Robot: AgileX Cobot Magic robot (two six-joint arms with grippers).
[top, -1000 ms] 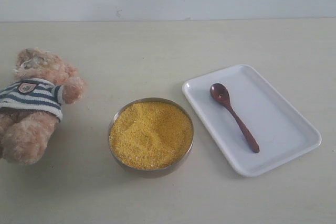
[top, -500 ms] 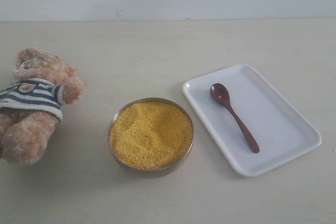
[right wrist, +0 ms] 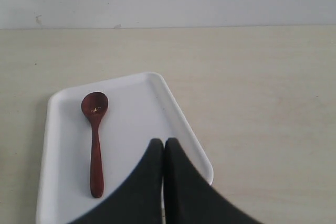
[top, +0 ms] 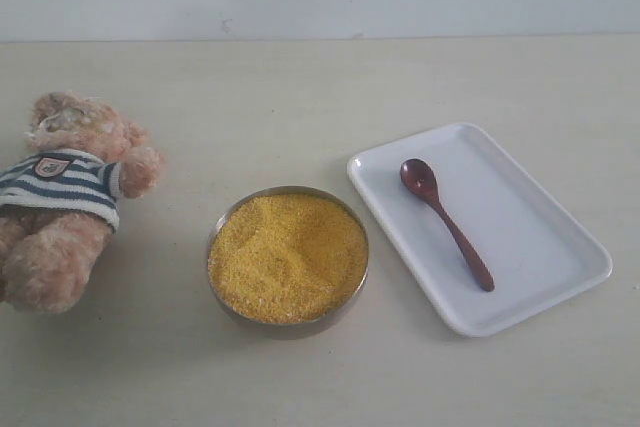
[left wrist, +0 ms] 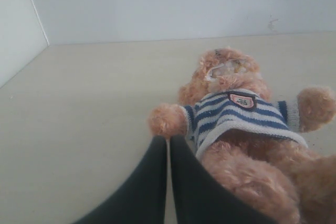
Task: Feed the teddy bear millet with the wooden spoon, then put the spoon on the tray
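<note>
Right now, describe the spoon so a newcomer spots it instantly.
Find the white rectangular tray, right of the metal bowl of yellow millet. The wooden spoon lies flat on it, alone. It is the only slim, dark reddish-brown thing in view.

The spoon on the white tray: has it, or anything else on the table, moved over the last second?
Nothing visibly changed. The wooden spoon lies on the tray just as before. The millet and the teddy bear are also where they were. Nothing was picked up or let go.
</note>
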